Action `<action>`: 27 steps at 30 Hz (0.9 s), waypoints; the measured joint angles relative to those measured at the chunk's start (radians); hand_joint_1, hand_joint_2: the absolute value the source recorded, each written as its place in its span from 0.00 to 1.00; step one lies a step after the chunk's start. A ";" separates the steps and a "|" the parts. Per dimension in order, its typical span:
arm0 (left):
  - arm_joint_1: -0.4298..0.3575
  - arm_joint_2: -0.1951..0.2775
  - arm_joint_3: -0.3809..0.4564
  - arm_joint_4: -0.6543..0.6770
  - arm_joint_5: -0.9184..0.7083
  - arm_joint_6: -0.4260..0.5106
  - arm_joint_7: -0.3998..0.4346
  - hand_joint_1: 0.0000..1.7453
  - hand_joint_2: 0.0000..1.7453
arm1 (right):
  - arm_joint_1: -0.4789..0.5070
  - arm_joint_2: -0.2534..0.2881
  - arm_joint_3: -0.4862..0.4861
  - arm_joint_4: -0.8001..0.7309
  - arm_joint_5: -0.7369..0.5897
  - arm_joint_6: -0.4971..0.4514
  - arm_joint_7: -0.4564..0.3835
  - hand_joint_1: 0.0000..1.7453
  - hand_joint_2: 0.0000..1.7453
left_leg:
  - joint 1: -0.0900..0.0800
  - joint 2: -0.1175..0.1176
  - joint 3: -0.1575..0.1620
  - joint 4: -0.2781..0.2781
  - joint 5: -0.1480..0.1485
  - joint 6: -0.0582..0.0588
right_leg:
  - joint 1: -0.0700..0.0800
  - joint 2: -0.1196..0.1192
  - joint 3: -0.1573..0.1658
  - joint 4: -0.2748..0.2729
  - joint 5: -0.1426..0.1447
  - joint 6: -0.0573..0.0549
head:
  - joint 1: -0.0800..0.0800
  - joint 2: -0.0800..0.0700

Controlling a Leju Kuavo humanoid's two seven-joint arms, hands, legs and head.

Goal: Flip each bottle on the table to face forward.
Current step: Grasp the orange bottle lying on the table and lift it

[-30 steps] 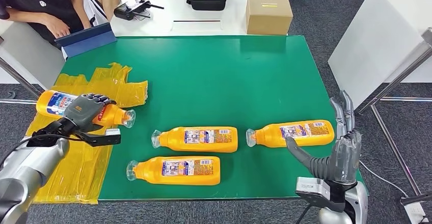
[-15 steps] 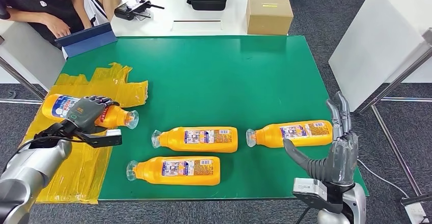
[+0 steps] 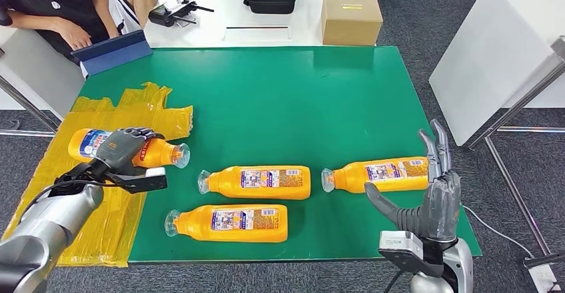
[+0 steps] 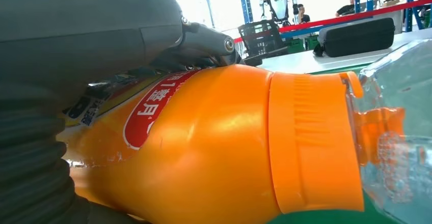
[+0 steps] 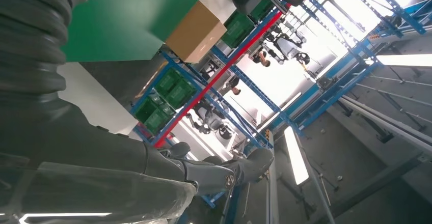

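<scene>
The left hand (image 3: pixel 120 148) grips an orange bottle (image 3: pixel 156 153) at the left edge of the green table (image 3: pixel 300 93), over yellow plastic (image 3: pixel 106 220). The bottle lies sideways, its clear cap pointing right. Three more orange bottles (image 3: pixel 256 182) lie across the near half, caps left. The right hand (image 3: pixel 433 203) is open and empty by the near right corner.

The left robot hand (image 3: pixel 123 148), at the end of its outstretched silver arm, gripped a bottle (image 3: pixel 130 150) lying on its side, fingers curled over it, while the right robot hand (image 3: pixel 430 196) stood upright, fingers spread apart, holding nothing.
</scene>
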 joint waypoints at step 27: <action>0.004 0.000 -0.014 -0.007 0.049 -0.091 -0.030 0.00 1.00 | -0.061 0.000 0.000 0.066 -0.040 0.004 -0.020 0.00 1.00 | 0.000 0.000 0.000 0.000 0.000 0.000 | 0.000 0.000 0.000 0.000 0.000 0.000 | 0.000 0.000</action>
